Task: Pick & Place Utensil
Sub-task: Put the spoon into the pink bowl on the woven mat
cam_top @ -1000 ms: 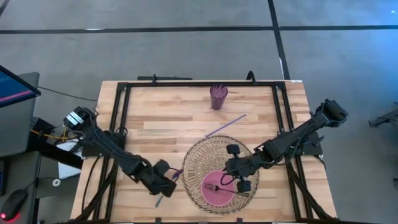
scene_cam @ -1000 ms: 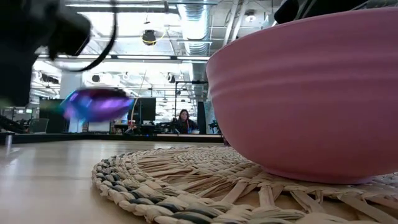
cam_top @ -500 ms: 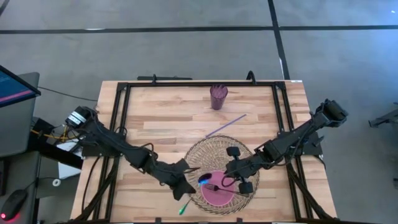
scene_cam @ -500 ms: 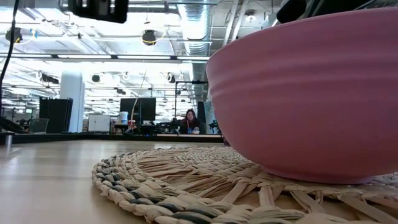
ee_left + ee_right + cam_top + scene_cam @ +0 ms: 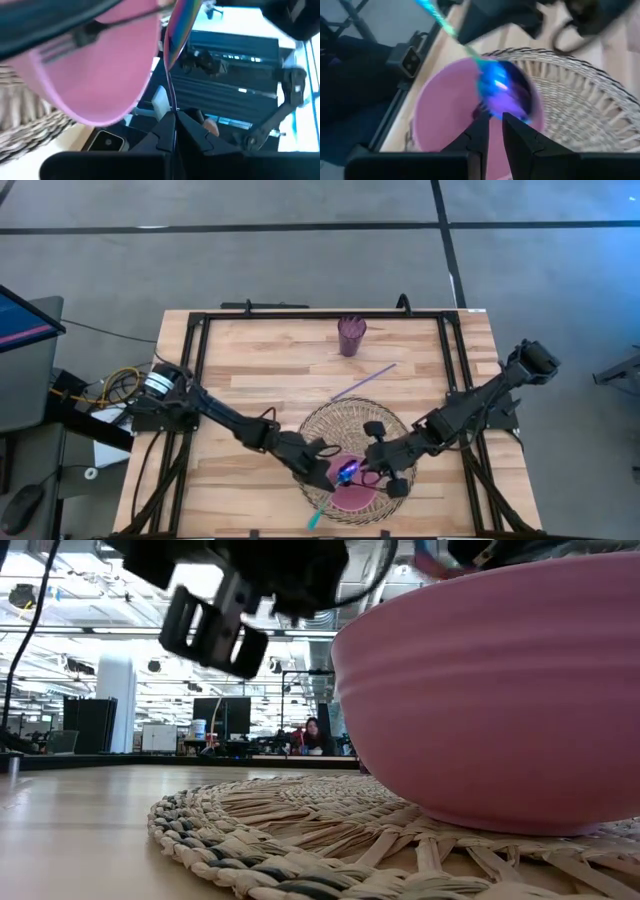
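Spoon (image 5: 345,473): iridescent blue-purple bowl, green-teal handle; held over the near-left rim of the pink bowl (image 5: 350,492), handle slanting down toward the table's front edge. In the right wrist view the spoon (image 5: 504,93) hovers above the bowl's (image 5: 445,112) interior; in the left wrist view its bowl (image 5: 179,25) shows edge-on beside the pink rim (image 5: 100,75).

Left gripper (image 5: 325,472): clamped on the spoon's thin handle, reaching in over the woven mat (image 5: 330,425) from the left.

Right gripper (image 5: 380,470): at the bowl's right side, just beside the spoon; its fingers stand close together, and whether they grip anything cannot be told.

Pink bowl: sits on the round woven mat, front centre of the wooden table (image 5: 260,370); seen close in the low view (image 5: 490,690).

Purple cup (image 5: 351,335): upright, near the table's far edge.

Purple straw (image 5: 362,382): lies flat between cup and mat.

Person (image 5: 322,735): far background, low view.
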`<action>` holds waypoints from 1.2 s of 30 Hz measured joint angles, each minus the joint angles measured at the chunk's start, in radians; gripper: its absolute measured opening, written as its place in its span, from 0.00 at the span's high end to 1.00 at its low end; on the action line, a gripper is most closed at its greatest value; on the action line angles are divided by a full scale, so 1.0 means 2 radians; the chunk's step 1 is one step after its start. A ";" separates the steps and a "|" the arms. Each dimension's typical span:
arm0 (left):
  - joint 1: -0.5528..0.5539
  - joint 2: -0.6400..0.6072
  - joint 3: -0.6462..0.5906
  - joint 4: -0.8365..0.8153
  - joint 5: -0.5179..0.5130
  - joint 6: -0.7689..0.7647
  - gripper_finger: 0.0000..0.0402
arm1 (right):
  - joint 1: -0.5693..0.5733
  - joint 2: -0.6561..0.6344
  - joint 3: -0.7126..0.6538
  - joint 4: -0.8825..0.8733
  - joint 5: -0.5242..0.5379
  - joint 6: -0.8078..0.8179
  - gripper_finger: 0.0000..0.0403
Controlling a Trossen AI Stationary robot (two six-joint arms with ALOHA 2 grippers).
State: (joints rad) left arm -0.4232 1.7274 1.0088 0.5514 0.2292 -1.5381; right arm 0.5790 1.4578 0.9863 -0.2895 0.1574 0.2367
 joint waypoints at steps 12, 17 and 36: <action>0.014 0.009 0.000 -0.001 0.004 -0.088 0.97 | 0.004 0.069 0.000 0.080 0.012 -0.004 0.99; 0.001 0.019 0.000 -0.003 0.004 -0.104 0.97 | 0.004 0.084 0.006 0.072 0.012 0.000 0.99; -0.001 0.036 0.017 -0.008 -0.001 -0.100 0.97 | -0.013 0.132 0.006 0.086 0.010 0.013 1.00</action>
State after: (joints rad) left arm -0.4260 1.8004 1.0420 0.5350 0.2276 -1.7371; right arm 0.5538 1.7213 0.9981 -0.1181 0.1764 0.2632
